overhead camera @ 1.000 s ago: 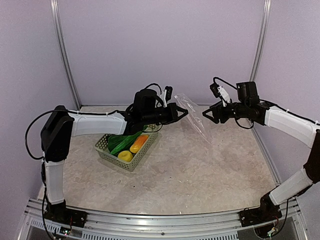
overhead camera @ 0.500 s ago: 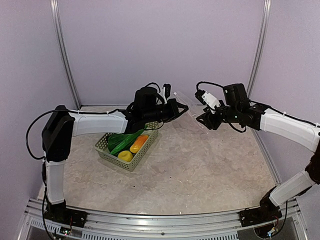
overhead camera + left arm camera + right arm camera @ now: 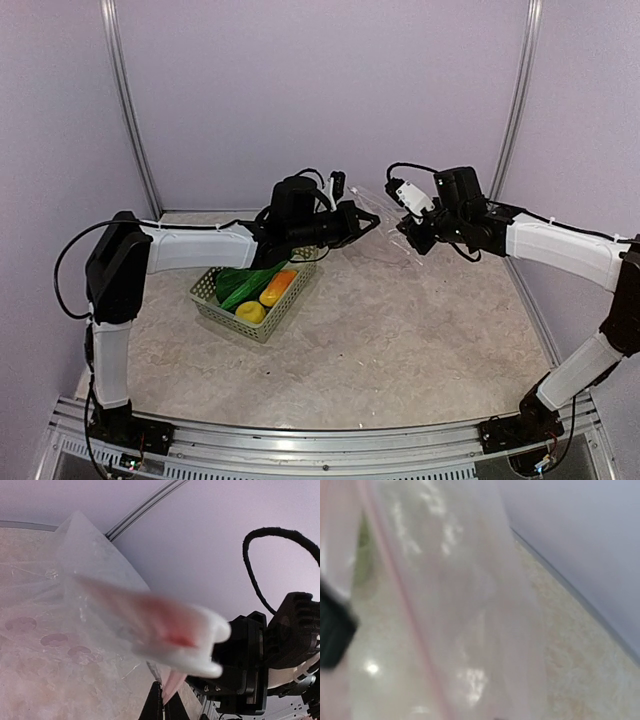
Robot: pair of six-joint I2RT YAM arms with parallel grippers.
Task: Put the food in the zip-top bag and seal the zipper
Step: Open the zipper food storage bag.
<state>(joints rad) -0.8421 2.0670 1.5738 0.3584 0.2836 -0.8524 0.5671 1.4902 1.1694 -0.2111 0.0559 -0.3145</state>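
Observation:
The clear zip-top bag hangs in the air between my two grippers, above the back of the table. My left gripper is shut on the bag's mouth edge; in the left wrist view its fingertips pinch the pale pinkish zipper. My right gripper is closing on the bag from the right side. In the right wrist view the bag fills the picture, its fingers are hidden, and the zipper runs down it as a pink line. The food lies in the basket: a green leafy piece, an orange piece, a yellow lemon.
The pale green slatted basket stands on the table under the left forearm, left of centre. Purple walls with metal posts close the back and sides. My right arm's black wrist shows close by in the left wrist view.
My right gripper has moved left to the bag and is closing on it. The left gripper has kept its hold on the bag's edge, almost in place.

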